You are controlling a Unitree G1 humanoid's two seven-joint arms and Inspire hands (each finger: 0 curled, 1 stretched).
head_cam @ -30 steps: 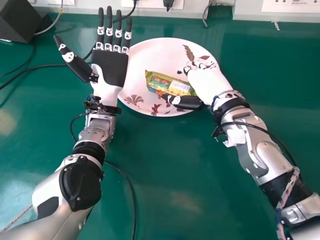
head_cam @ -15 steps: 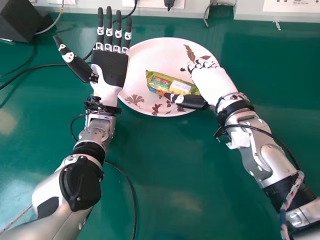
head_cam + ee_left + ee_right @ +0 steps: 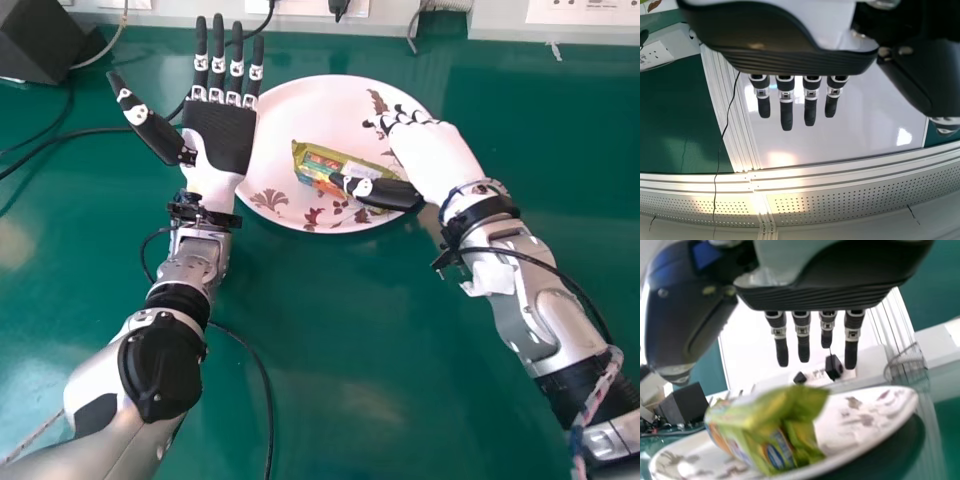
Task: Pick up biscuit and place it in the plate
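The white plate with leaf prints (image 3: 290, 110) lies on the green table, and the green and yellow biscuit packet (image 3: 320, 164) rests in it. Over the plate's right part is my right hand (image 3: 430, 155), open, its thumb over the packet's right end and its fingers pointing past the plate's far right rim. From the right wrist, the packet (image 3: 775, 430) lies on the plate (image 3: 867, 427), apart from the straight fingers of my right hand (image 3: 822, 295). My left hand (image 3: 220, 140) is open, palm towards my head camera, at the plate's left edge; the left wrist view has it (image 3: 800, 60) with straight fingers.
A dark box (image 3: 42, 38) stands at the far left corner, with black cables (image 3: 60, 140) running across the table to the left arm. White sockets and trunking (image 3: 500, 18) line the table's far edge.
My right hand has risen a little. The packet stays on the plate, and the left arm has kept still.
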